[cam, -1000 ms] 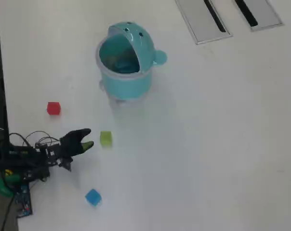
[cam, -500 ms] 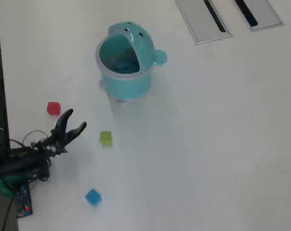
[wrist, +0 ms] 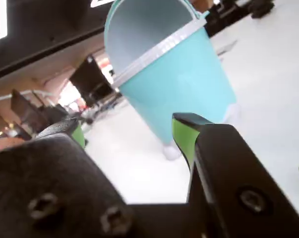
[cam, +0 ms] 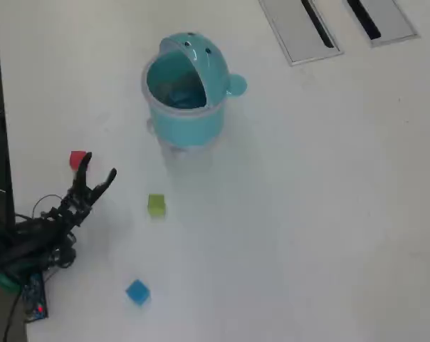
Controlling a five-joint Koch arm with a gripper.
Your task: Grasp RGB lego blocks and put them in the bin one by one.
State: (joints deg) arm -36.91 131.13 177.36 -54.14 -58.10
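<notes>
Teal bin (cam: 186, 107) stands upright on the white table (cam: 307, 214), lid tipped back, mouth open. Overhead view: the gripper (cam: 96, 167) is spread apart and holds nothing, one tip just beside the red block (cam: 77, 159). The green block (cam: 156, 205) lies between bin and blue block (cam: 137, 291), all apart.

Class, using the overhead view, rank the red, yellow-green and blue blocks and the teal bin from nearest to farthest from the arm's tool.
1. Small red plastic block: touching or just beside the upper tip of the tool.
2. Small yellow-green plastic block: right of it, slightly lower.
3 and 4. Round teal whale-shaped plastic bin, above right, and small blue plastic block, below: too close to call.
</notes>
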